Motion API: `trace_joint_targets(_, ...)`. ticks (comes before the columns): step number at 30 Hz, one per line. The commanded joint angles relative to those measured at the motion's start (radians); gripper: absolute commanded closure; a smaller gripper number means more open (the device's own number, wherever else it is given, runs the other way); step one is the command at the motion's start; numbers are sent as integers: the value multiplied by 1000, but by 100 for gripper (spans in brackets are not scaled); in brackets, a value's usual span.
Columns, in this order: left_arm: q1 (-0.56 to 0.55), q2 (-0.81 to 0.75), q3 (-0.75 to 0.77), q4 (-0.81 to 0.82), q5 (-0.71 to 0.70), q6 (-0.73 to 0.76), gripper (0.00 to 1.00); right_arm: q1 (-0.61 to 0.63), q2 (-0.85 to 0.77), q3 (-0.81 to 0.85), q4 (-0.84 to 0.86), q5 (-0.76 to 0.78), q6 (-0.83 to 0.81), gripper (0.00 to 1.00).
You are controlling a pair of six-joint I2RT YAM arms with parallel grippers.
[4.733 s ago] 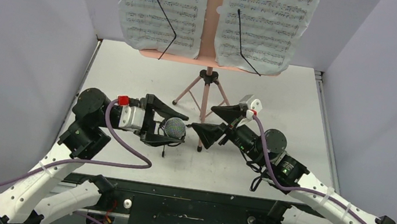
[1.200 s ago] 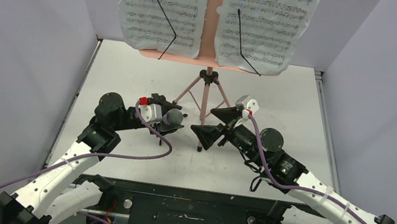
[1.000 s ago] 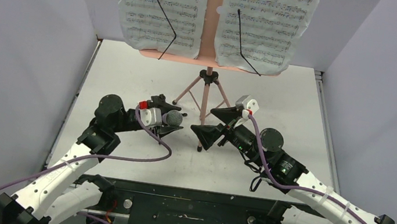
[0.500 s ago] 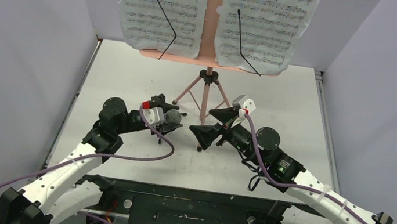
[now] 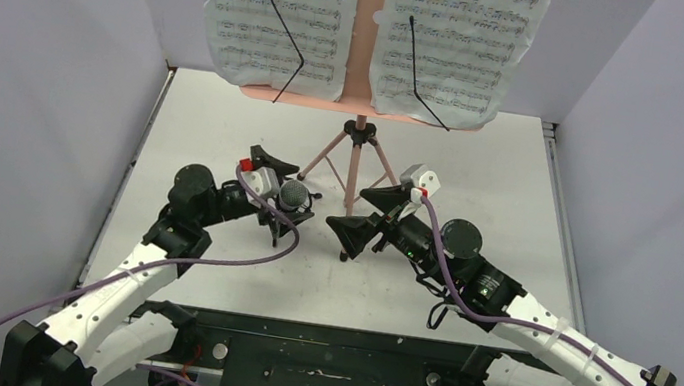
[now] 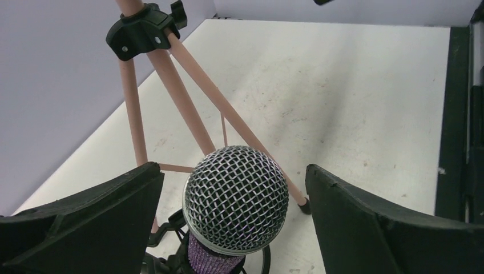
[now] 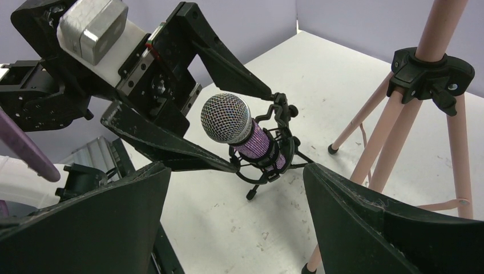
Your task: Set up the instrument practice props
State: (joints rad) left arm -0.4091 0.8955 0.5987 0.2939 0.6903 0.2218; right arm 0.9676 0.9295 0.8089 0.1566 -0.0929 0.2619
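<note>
Presently the left gripper [image 6: 233,174] stands wide open, its fingers [image 6: 108,211] either side of the purple microphone [image 7: 228,119] without touching it. The microphone sits tilted in the black tripod holder [image 7: 268,165] on the counter [image 5: 484,162]. The right gripper [image 5: 350,208], equally wide, holds nothing, beside the pink music stand [image 5: 354,154].

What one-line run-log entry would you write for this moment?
purple glitter microphone: seated in small black tripod holder | left gripper: open, astride grey mesh head with gaps | right gripper: open, empty

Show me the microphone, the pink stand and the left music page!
microphone [image 6: 235,197]: left wrist view, on its grey mesh head.
pink stand [image 5: 362,55]: top view, desk strip between the pages.
left music page [image 5: 241,17]: top view, mid-sheet.
</note>
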Motion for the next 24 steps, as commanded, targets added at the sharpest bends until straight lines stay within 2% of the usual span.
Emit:
trace_joint_targets(1, 11, -34, 4, 135, -8, -129, 3, -7, -1, -2, 50, 11, -8, 10)
trace_joint_targets(7, 11, -58, 0, 294, -23, -360, 4, -18, 7, 3, 40, 22, -13, 10)
trace_joint_targets(11, 20, -64, 3, 375, -96, -537, 4, -46, 18, 6, 27, 7, -14, 10)
trace_joint_targets(18, 94, -59, 24, 389, -209, -775, 4, -218, 34, -4, 21, -111, 59, 10)
trace_joint_targets(24, 252, -85, -18, 311, -373, -892, 4, -376, 54, -17, -28, -151, 102, 10)
